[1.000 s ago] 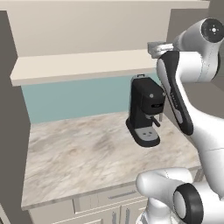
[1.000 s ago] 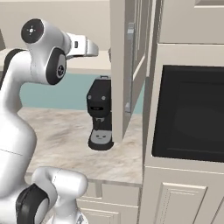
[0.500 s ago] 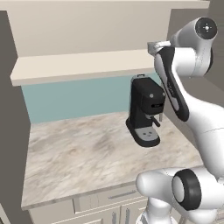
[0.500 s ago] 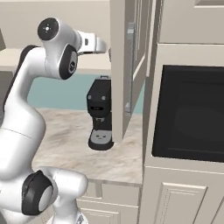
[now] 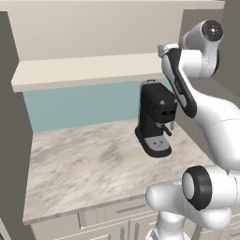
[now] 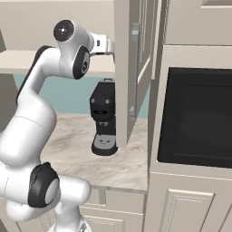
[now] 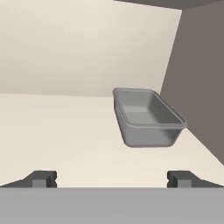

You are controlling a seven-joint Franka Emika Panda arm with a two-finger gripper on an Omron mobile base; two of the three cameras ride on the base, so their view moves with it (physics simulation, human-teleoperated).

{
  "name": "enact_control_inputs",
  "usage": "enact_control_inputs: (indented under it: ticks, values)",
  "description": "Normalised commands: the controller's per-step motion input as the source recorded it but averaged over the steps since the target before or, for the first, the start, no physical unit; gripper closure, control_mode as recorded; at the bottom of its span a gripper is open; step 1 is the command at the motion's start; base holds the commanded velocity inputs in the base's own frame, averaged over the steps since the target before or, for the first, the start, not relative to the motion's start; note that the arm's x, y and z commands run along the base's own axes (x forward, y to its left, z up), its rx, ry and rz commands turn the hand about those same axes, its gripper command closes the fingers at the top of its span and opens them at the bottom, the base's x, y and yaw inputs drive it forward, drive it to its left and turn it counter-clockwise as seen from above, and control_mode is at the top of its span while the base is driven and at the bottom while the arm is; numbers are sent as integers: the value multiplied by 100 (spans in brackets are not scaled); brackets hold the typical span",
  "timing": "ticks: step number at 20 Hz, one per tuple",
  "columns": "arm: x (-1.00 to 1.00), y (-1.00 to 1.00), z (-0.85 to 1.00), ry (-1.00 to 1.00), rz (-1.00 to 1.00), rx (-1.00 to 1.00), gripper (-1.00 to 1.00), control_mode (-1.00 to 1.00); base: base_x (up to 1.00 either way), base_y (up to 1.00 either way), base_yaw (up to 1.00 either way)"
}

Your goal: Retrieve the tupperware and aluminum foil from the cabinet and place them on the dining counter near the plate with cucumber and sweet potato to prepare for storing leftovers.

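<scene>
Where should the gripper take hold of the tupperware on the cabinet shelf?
Probably the near short wall of the tupperware, approached head-on along the shelf. It sits upright, open-topped and rimmed, so one finger can drop inside. The cabinet side panel crowds its right.

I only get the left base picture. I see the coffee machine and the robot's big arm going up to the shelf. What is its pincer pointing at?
Observer: A grey tupperware on the cabinet shelf, seen in the hand view.
Operator: Is it grabbing it?
Observer: No, the pincer is open, short of the tub.
Operator: Where on the shelf is it?
Observer: Close beside the grey-brown side panel.
</scene>
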Motion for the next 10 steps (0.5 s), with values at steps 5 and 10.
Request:
enact_control_inputs:
  ticks: [5, 10]
  values:
    - [43, -3, -9, 0, 0, 0, -100, -100, 0, 0, 0]
    - [37, -5, 0, 0, 0, 0, -100, -100, 0, 0, 0]
